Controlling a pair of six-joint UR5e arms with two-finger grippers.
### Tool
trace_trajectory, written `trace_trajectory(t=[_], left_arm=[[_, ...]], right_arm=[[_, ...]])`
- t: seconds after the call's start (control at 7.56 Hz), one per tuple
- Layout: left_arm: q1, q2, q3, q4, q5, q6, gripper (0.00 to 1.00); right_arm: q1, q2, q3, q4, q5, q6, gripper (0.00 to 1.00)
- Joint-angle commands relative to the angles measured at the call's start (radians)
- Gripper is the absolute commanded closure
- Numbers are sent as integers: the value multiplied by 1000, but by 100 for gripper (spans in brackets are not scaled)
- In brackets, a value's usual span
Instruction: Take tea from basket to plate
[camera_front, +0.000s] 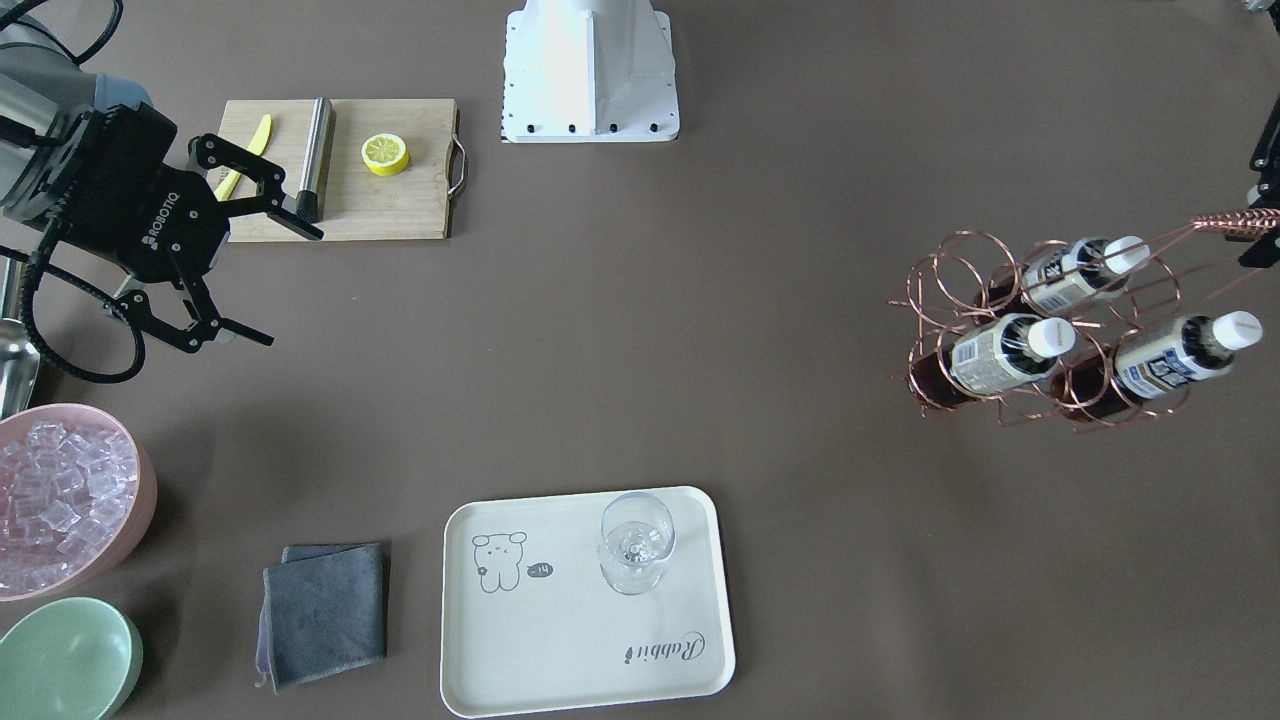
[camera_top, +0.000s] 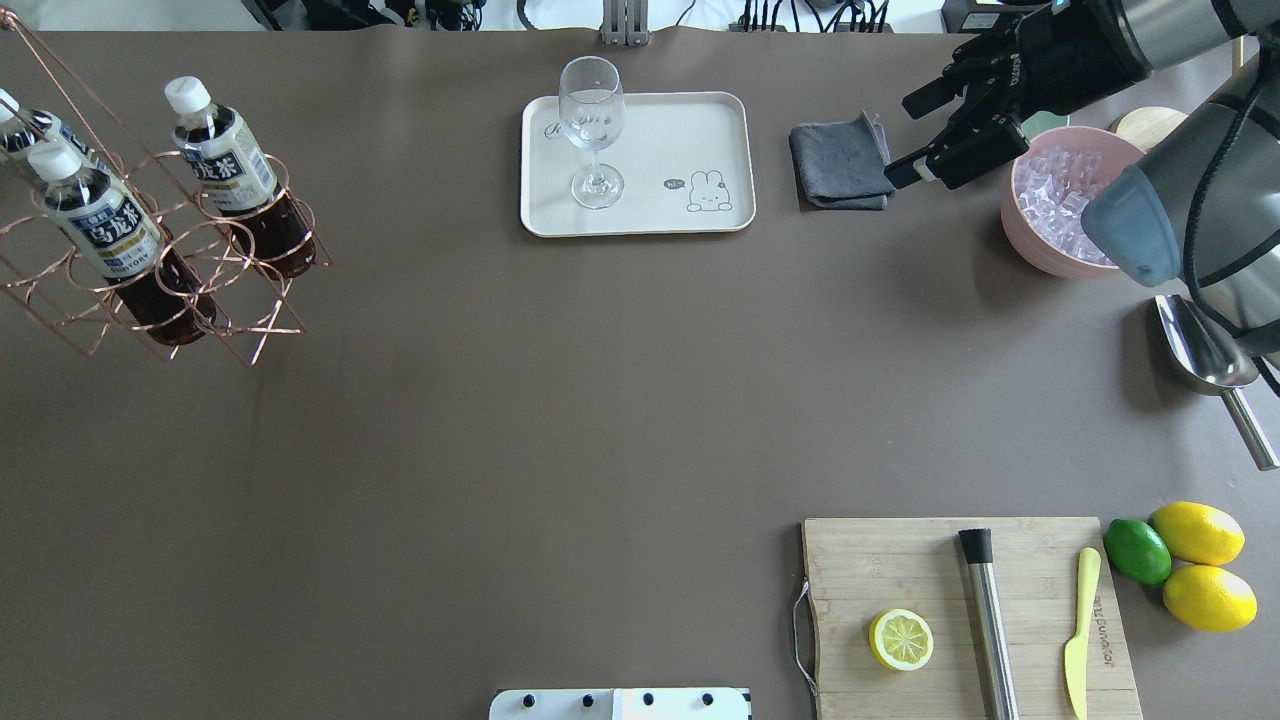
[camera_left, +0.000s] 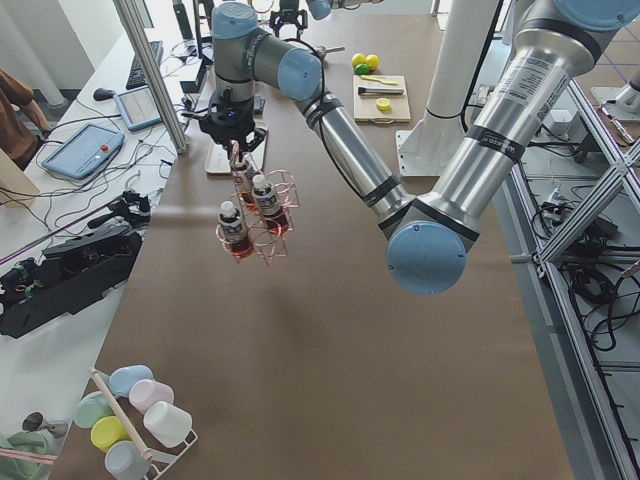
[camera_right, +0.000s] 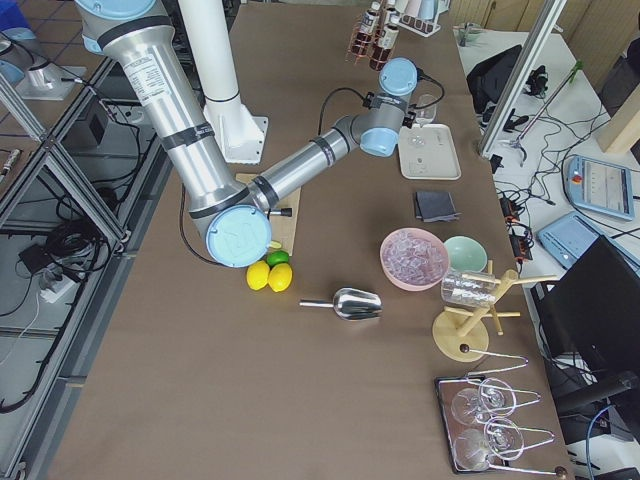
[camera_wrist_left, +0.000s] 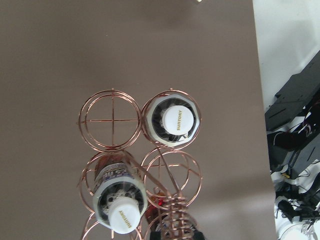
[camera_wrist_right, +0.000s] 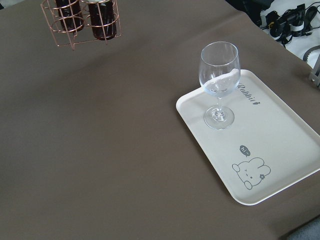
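The copper wire basket (camera_front: 1040, 330) is at the table's left end and holds three tea bottles (camera_front: 1010, 350) with white caps. It also shows in the overhead view (camera_top: 150, 300) and far off in the right wrist view (camera_wrist_right: 82, 22). My left gripper (camera_front: 1262, 215) is shut on the coil-wrapped handle (camera_front: 1235, 222). Its wrist view looks straight down on the ring cells (camera_wrist_left: 107, 120) and a bottle cap (camera_wrist_left: 178, 118). The basket's base is clear of the table. The cream plate (camera_front: 560, 620) lies at the operators' edge. My right gripper (camera_front: 290, 285) is open and empty, well above the table near the grey cloth.
A stemmed glass (camera_front: 635, 540) stands on the plate. A grey cloth (camera_front: 325, 610), a pink bowl of ice (camera_front: 60, 500) and a mint bowl (camera_front: 65, 660) lie beside it. A cutting board (camera_front: 400, 200) carries a lemon half, knife and metal rod. A scoop (camera_top: 1205, 350) lies nearby.
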Motion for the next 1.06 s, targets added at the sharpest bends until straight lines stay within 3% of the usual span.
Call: trace_trajectory(t=[0.0,0.13,0.4,0.93], left_arm=[[118,-15,-113,27,3,-286,100],[160,-58,-131,45,4,-407,100],[180,-84,-219,159,3,-465,100],[337,-161,-222,164,47,-590,100]], right_arm=[[-6,-1,0,0,1,1,0],[-8,-1,-2,0,-1,1,0],[-12,-1,-2,0,-1,1,0],[-14,-5,-2,2,-2,1,0]])
